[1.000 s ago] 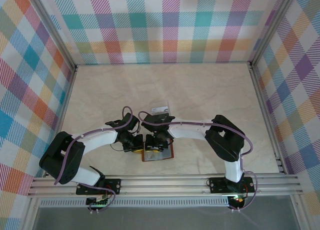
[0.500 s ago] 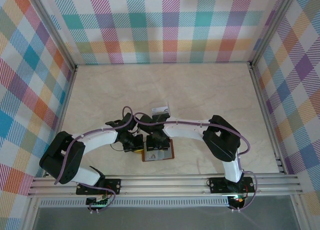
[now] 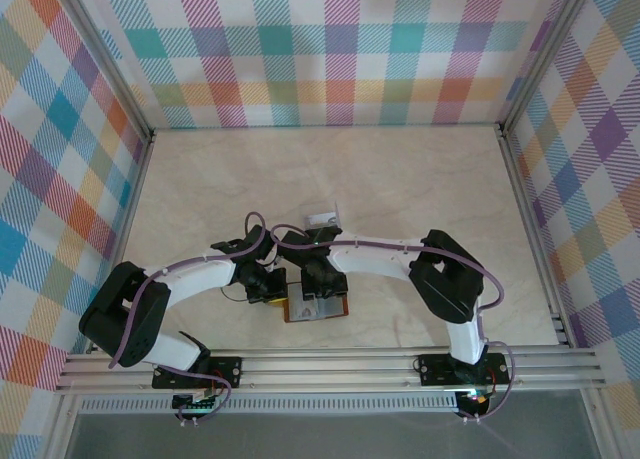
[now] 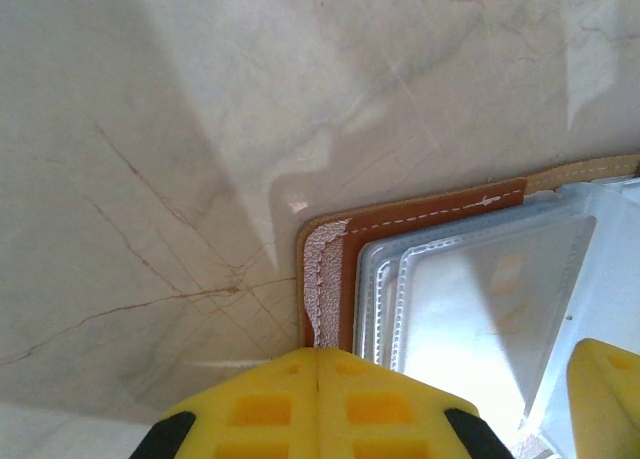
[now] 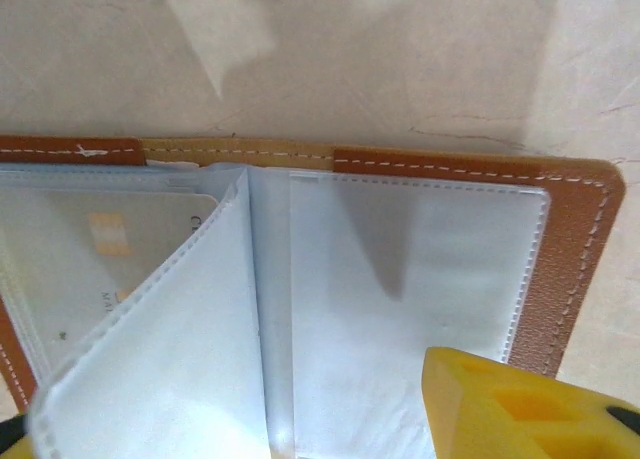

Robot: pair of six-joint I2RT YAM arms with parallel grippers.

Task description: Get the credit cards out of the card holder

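Note:
The reddish-brown card holder (image 3: 318, 307) lies open on the table near the front edge, its clear pockets up. My left gripper (image 4: 318, 371) is shut, its yellow fingertips resting on the holder's left edge (image 4: 325, 269). My right gripper (image 5: 230, 424) is open over the holder (image 5: 570, 279), one yellow finger (image 5: 510, 409) at the right page, with a raised clear pocket leaf (image 5: 150, 359) between the jaws. A pale credit card (image 5: 100, 249) with an orange chip sits inside the left pocket, also visible through the plastic (image 4: 500, 289). Another small pale card (image 3: 322, 219) lies on the table behind the arms.
The marble-look table (image 3: 420, 179) is walled by plaid panels on three sides. A metal rail (image 3: 330, 364) runs along the front edge. Both arms (image 3: 200, 279) crowd the near middle over the holder.
My right gripper has shifted slightly over the open holder. The left arm and the loose card on the table have stayed put.

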